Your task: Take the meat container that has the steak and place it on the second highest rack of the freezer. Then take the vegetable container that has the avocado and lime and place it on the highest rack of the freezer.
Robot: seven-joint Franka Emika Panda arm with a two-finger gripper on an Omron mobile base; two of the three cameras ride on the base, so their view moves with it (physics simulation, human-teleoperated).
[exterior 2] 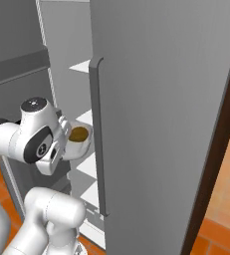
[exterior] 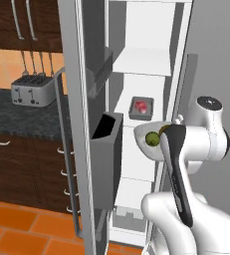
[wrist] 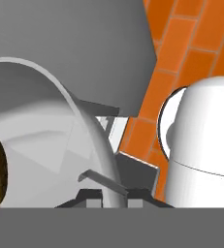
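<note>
Jaws (wrist: 108, 193) clenched on white bowl (wrist: 60, 145) rim, avocado (exterior 2: 78, 134) and lime (exterior: 152, 139) inside, just below meat container (exterior: 141, 108) in freezer (exterior: 151, 60).

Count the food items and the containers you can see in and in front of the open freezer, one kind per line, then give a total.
Steak: 1
Lime: 1
Avocado: 1
Grey meat container: 1
White bowl: 1
Total: 5
</note>
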